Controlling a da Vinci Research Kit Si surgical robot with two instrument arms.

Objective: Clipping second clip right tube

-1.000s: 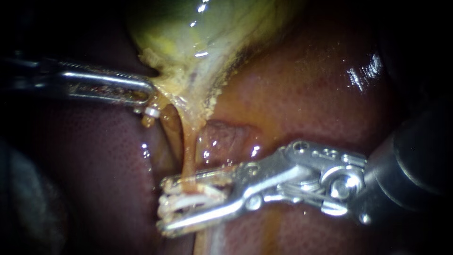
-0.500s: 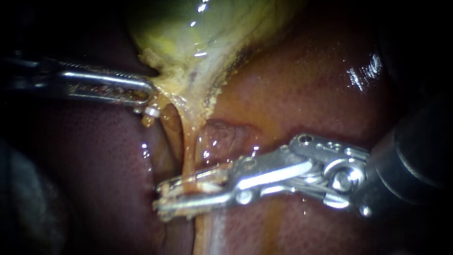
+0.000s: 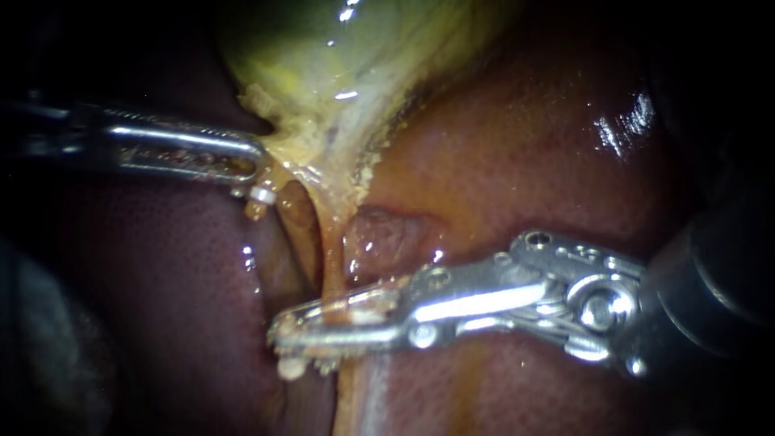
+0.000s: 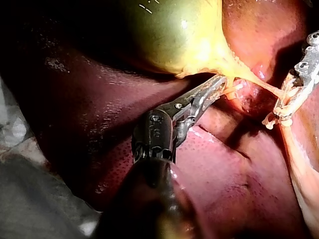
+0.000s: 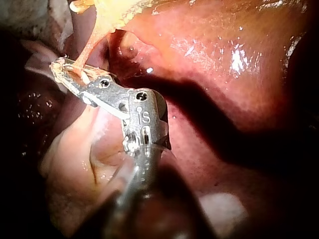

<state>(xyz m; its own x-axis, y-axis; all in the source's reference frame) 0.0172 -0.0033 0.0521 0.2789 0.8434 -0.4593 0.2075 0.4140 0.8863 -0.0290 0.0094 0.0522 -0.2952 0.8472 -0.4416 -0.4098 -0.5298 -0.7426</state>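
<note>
Left side: left instrument [image 3: 246, 157] comes in level, jaws clamped on the yellow fringe at the neck of the gallbladder [image 3: 363, 48], holding it out to the left. The left wrist view shows the same bite, right under the gallbladder's narrow end.

Just below those jaws: small white clip [image 3: 261, 194] sits at the top of a darker strand, apart from the working site.

Centre: right tube [image 3: 333, 258], orange and taut, runs from the gallbladder neck straight down the endoscope view. Its long axis is near vertical there.

Lower centre: right instrument [image 3: 323, 327] crosses that tube close to square-on, from the right. Jaws are squeezed together on the tube, which passes between them about 1 third back from the tips. Pale bits of a clip [image 3: 288, 367] poke out at the jaw tips. I cannot tell whether it is fully latched.

Right: shaft lies over glossy liver [image 3: 525, 145].

Judgement: the squeeze looks at or near its end. The right instrument is the 1 on the tube; the left is well up at the neck. The next move would call for opening and backing out rightward along the shaft, across the tube's axis, so as not to drag it.
</note>
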